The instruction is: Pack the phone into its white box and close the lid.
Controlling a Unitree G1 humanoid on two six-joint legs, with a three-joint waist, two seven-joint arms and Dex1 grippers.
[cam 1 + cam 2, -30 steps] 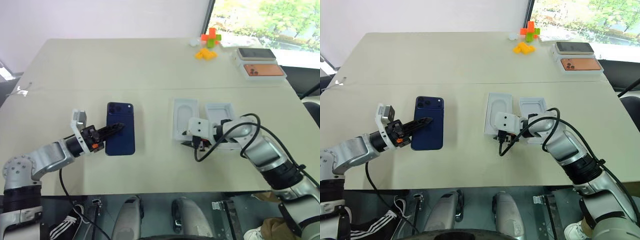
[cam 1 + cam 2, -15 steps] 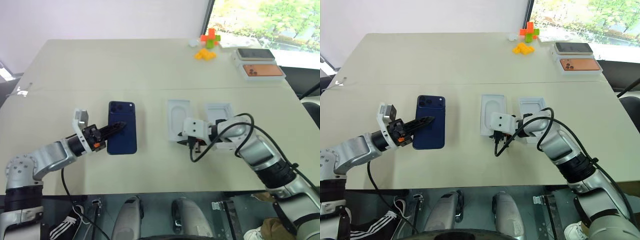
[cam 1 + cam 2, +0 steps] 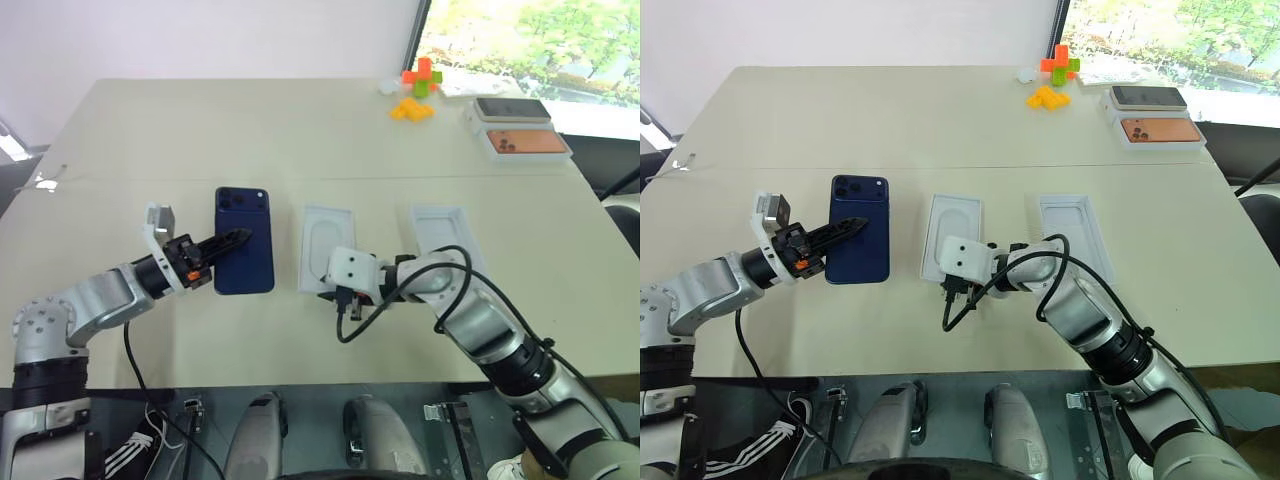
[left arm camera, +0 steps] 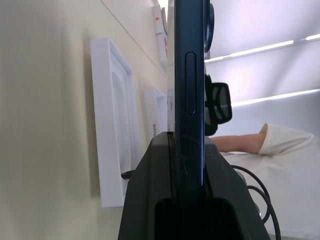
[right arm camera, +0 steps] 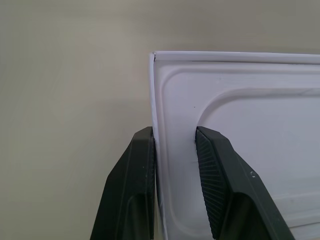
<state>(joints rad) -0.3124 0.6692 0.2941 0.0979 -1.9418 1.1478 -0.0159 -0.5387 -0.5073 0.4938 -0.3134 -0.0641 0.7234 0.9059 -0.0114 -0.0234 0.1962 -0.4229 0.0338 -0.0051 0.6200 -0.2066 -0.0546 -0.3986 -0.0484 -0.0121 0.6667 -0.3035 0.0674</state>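
- In the lower centre of the left eye view we find the right gripper (image 3: 336, 296), its two black fingers (image 5: 216, 165) pinched on the near rim of the white box (image 3: 326, 234), a shallow white rectangular cardboard tray with an oval recess moulded in its floor; one finger sits inside the rim, the other outside.
- At centre left we find the left gripper (image 3: 222, 244), its fingers narrowed on the phone (image 3: 243, 252), a slim dark navy-blue smartphone with a glossy back. They grip its left long edge, camera bump at the far end.
- The phone lies just left of the white box, apart from it.
- Right of centre lies a second shallow white rectangular tray (image 3: 441, 232), well apart from the box.
- In the upper right of the beige table (image 3: 250, 130) we see orange, green and yellow blocks (image 3: 416, 90), a dark-topped box (image 3: 511, 107) and an orange-topped box (image 3: 526, 141).
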